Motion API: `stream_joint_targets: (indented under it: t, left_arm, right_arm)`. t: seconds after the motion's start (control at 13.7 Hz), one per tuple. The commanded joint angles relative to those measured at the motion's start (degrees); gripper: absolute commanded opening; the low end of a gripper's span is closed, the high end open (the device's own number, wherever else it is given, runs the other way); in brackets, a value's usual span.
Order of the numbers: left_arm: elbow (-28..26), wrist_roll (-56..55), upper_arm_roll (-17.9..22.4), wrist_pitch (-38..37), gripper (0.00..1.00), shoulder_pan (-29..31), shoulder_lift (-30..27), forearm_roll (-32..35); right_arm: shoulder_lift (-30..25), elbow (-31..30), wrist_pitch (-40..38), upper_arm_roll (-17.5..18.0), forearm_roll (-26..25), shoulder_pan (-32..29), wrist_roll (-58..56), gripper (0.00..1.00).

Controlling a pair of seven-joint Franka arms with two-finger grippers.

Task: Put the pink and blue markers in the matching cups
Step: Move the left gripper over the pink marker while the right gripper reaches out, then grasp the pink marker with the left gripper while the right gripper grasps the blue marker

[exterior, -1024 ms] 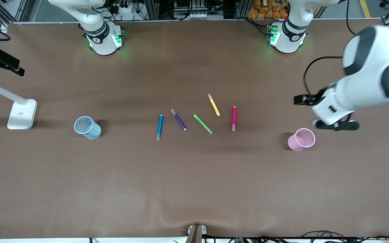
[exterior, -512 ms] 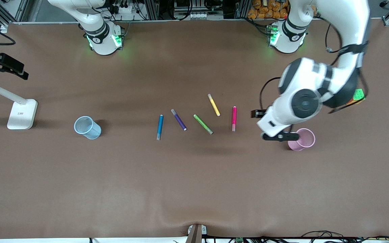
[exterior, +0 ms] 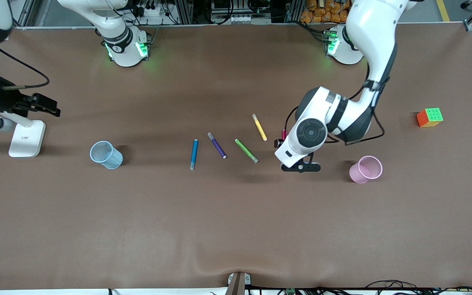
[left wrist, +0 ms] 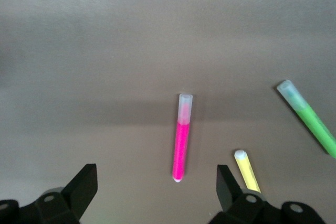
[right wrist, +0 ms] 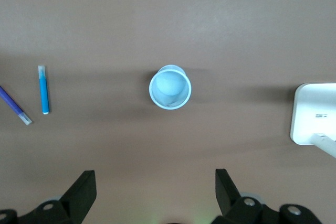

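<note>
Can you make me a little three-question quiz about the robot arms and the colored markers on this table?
1. True or false: the pink marker is already inside the pink cup.
2. Which marker lies closest to the blue marker? A) yellow B) purple C) green
3. Fill in: the left gripper hangs over the ____ marker with its fingers open.

Key:
1. False. It lies on the table, and the pink cup stands apart, toward the left arm's end.
2. B, the purple marker.
3. Pink. The right gripper, also open, waits over the table beside the blue cup.
</note>
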Motion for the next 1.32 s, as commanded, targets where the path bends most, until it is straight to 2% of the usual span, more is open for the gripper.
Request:
stream_joint_targets:
  t: [0.0,0.29,0.59,0.73,1.02,1.17,1.24]
  left_arm:
    - [-1.10,-0.58,0.34,2.79,0.96,-0.65,2.36,-0.22]
    - [-0.83,-0.49,0.25,4.81,0.80,-0.91,5.18,-0.48]
    - [-0.48,-0.32,0.25,7.89,0.63,-1.26,7.64,-2.06]
    - [-0.39,-0.32,0.16,7.80,0.57,-1.52,7.73,-2.15]
    - [-0.22,0.21,0.25,7.89,0.31,-1.88,8.61,-1.89]
    - [0.48,0.65,0.25,7.89,0.03,-1.96,8.87,-1.36]
    - [0.84,0.65,0.25,7.89,0.00,-2.14,8.79,-1.36]
  right_arm:
    - [0.82,-2.76,2.74,-0.25,0.85,5.31,0.78,1.00]
    - [4.52,-2.41,5.38,-0.33,4.80,7.71,2.19,1.00]
    - [8.21,-1.80,10.03,-0.25,6.12,10.78,5.59,1.00]
    - [11.36,0.13,12.14,-0.33,6.04,13.23,7.99,1.00]
    - [18.92,4.35,16.62,-0.33,6.21,16.76,8.86,1.00]
    - [22.00,5.24,19.69,-0.33,6.04,18.77,12.90,1.00]
    - [23.41,5.50,22.06,-0.33,5.86,20.09,13.52,1.00]
